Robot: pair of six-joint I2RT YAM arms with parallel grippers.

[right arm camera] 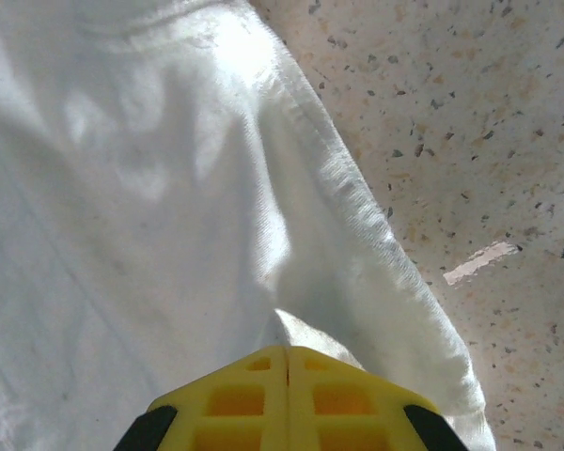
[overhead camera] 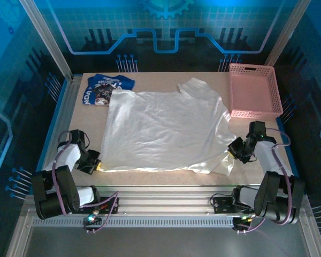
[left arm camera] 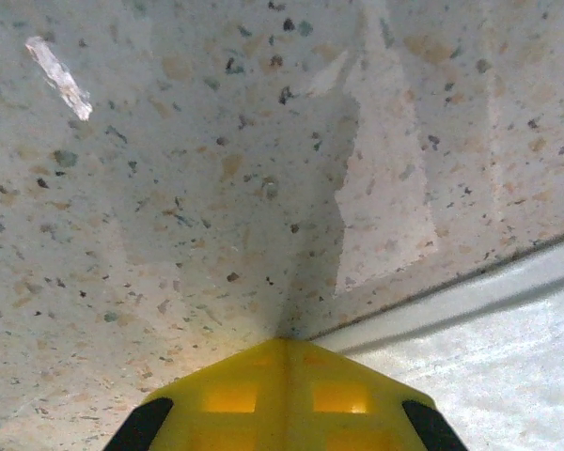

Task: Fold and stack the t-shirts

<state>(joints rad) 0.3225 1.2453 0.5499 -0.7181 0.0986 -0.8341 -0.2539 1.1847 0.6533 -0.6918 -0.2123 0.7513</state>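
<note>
White t-shirt (overhead camera: 160, 131) flat, unfolded, unstacked; blue t-shirt (overhead camera: 108, 88) bunched at 11 o'clock. Right end effector (overhead camera: 233, 151) clenched on its 4 o'clock edge; left end effector (overhead camera: 96, 166) clenched at 7 o'clock corner, hold unclear.

the white t-shirt (overhead camera: 160, 131) is left plain. the blue t-shirt (overhead camera: 108, 87) is printed with white lettering. the basket (overhead camera: 255, 111) is coloured pink, latticed. the tabletop (overhead camera: 166, 176) is speckled beige. the left hand (left arm camera: 284, 348) and right hand (right arm camera: 288, 355) are tipped yellow.

Soft, matt, creased white cloth t-shirt (overhead camera: 160, 131) on a speckled, faintly glossy tabletop (overhead camera: 85, 128); right of the shirt, a pink plastic lattice basket (overhead camera: 255, 113).
</note>
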